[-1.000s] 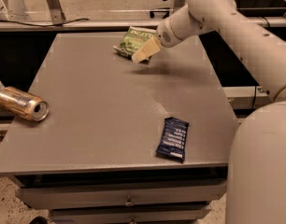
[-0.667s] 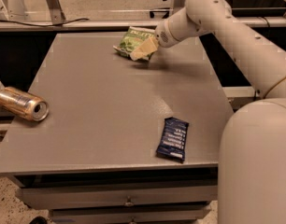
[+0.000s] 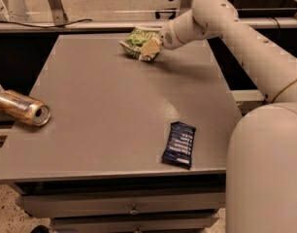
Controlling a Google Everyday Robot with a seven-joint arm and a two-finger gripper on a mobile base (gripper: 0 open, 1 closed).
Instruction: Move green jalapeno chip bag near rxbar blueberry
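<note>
Bag (image 3: 137, 40): green, crinkled, lying at the far edge of the table (image 3: 109, 96), a little right of its middle; you see its white-edged corner towards the near side. Gripper (image 3: 151, 47): at the bag's right end, its pale tip overlapping the bag; you cannot tell how far it is open, nor whether it has hold of the bag. Arm (image 3: 236, 30): white, coming in from your right; a thick upper section rises from the robot's body (image 3: 265, 174) at the lower right, bends at a rounded joint near the top of the view, then runs leftward and slightly down to the gripper, above the table's far right corner. Bar (image 3: 179, 143): dark blue with lines of white text, flat on the table close to the near right edge, long side running roughly front to back, well apart from the bag. The grey surface between bag and bar holds nothing that would block a path. Can (image 3: 22, 109): gold metal, on its side at the table's left edge, open end facing right, well apart from both bag and bar. Drawers (image 3: 134, 210): grey fronts under the tabletop, small pulls showing.
</note>
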